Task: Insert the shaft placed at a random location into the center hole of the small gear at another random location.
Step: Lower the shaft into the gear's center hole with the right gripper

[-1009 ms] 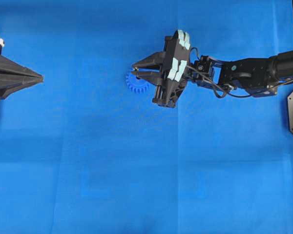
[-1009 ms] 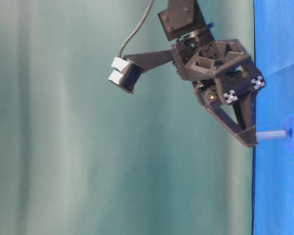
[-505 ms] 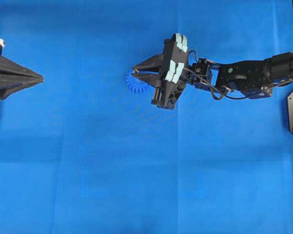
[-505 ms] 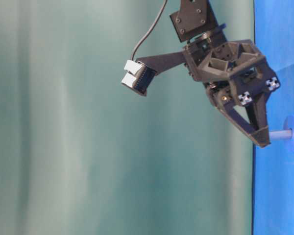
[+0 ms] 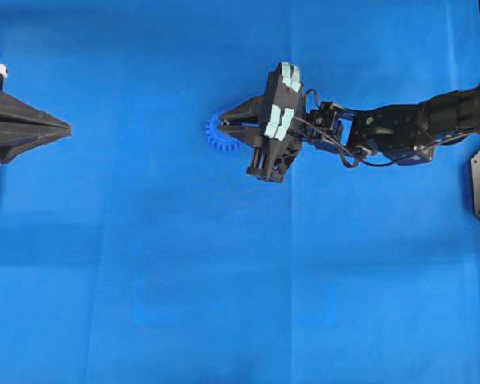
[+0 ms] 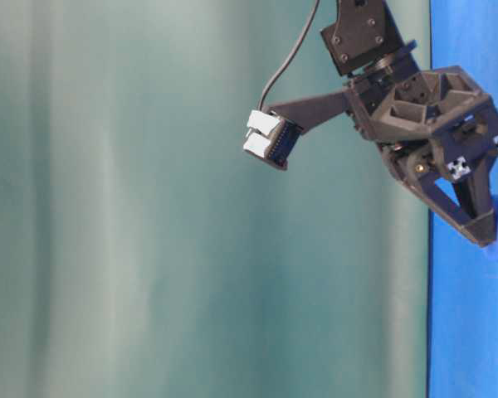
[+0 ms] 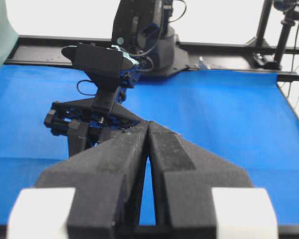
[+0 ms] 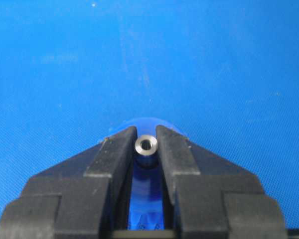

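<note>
The right pincer [image 8: 146, 149] grasps the shaft [image 8: 146, 145] and has sunk since a second ago, its tips now against the gear [image 5: 221, 133], the shaft's length hidden. At nine o'clock the left pincer [image 5: 64, 127] stays clenched, unmoved.

- Overhead view: bright, even light on the blue mat [image 5: 224, 304], sharp all over, with only faint soft shadows.
- Table-level view: turned sideways, slightly soft, with pale vertical bands on the green backdrop [image 6: 149, 207].
- Left wrist view: the near fingers [image 7: 109, 169] are blurred; the background behind is blown out white.
- Right wrist view: the shaft [image 8: 146, 145] end glints; the near fingers [image 8: 114, 159] are soft.
</note>
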### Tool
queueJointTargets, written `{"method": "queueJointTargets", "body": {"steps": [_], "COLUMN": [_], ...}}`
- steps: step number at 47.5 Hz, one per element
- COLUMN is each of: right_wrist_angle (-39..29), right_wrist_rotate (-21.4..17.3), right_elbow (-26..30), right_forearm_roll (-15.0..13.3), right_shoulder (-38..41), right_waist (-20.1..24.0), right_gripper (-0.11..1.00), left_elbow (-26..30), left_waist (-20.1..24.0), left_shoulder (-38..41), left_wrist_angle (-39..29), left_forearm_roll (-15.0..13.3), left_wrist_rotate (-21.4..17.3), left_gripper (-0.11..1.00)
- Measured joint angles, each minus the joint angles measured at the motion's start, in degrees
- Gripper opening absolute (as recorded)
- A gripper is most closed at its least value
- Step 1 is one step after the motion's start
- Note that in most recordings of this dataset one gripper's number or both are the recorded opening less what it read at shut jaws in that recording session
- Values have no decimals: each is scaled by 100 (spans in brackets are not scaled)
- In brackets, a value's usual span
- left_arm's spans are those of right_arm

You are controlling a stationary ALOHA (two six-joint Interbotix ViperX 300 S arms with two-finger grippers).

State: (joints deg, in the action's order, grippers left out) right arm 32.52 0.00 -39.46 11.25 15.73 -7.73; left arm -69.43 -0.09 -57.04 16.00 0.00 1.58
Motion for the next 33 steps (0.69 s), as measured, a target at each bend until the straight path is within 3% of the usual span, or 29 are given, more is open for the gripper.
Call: {"method": "queueJointTargets", "body": {"steps": [28,33], "right_wrist_angle": [-18,-79], "right_wrist_rotate": [0,0], "right_elbow": [0,9], "right_forearm_roll": [9,9], "right_shoulder": [-9,-9], "right_waist": [0,0], "right_gripper": [5,16], "left_elbow": [-9,-9], "left_waist": [0,0], "left_shoulder": [0,0], "left_wrist_angle": [0,0], "left_forearm_roll": [0,0], "left_wrist_rotate": [0,0], "left_gripper": [0,0]}}
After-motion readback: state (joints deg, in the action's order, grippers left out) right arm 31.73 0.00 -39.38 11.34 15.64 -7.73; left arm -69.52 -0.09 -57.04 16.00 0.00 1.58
